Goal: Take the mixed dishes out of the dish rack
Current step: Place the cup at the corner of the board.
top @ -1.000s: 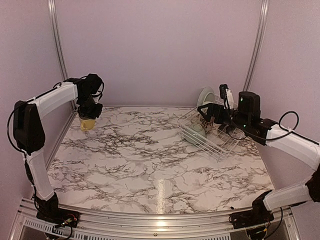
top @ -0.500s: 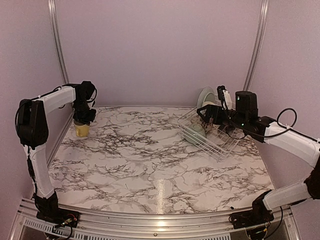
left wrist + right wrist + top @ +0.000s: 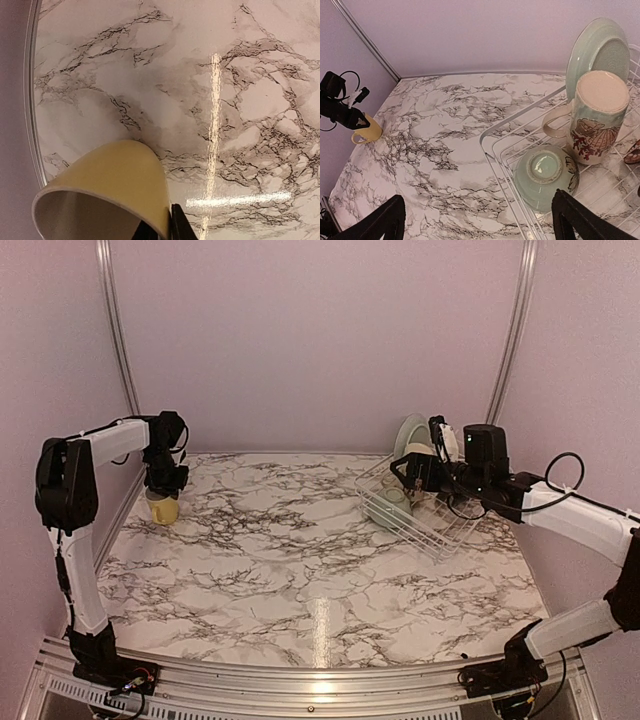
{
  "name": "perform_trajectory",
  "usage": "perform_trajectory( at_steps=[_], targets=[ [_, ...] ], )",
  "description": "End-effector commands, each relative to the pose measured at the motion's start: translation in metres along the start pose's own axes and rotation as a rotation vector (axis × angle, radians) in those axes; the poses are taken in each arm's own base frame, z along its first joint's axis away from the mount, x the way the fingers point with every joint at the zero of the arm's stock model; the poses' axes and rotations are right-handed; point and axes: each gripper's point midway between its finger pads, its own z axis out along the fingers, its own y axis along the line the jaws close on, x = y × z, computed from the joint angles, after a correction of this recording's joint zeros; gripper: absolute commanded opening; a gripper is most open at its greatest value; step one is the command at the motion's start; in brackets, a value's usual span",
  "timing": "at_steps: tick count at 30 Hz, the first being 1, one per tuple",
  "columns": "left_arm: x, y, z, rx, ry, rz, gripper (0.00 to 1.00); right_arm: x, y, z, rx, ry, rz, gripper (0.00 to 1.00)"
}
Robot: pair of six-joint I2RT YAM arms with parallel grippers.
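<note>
The left arm reaches to the far-left corner of the bench (image 3: 300, 570), wrist bent downward, and the left pincer (image 3: 166, 486) is nipped almost closed on the rim of the small yellow mug (image 3: 163, 509), upright low at the bench's left edge. The right arm stretches level over the dish rack (image 3: 432, 528). The right pincer (image 3: 412, 472) is spread wide, holding nothing, above the upside-down pale-green bowl (image 3: 545, 175) and cream printed mug (image 3: 597, 117). The pale-green plate (image 3: 597, 47) stands on edge behind them
</note>
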Motion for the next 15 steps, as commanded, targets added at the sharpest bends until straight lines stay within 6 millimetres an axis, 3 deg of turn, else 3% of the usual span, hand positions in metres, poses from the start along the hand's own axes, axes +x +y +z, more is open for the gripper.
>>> perform_trajectory(
  at_steps=[1,8,15],
  targets=[
    [-0.004,0.003,0.005,-0.004,-0.012,-0.009,0.18,-0.016,0.006,-0.003,-0.016,-0.036,0.000,0.98],
    [-0.008,0.011,-0.006,-0.045,-0.041,-0.015,0.40,-0.015,0.007,-0.004,-0.022,-0.032,0.012,0.98],
    [-0.025,0.024,-0.064,-0.065,-0.220,-0.052,0.63,-0.006,0.002,-0.001,-0.002,0.007,0.003,0.98]
  ],
)
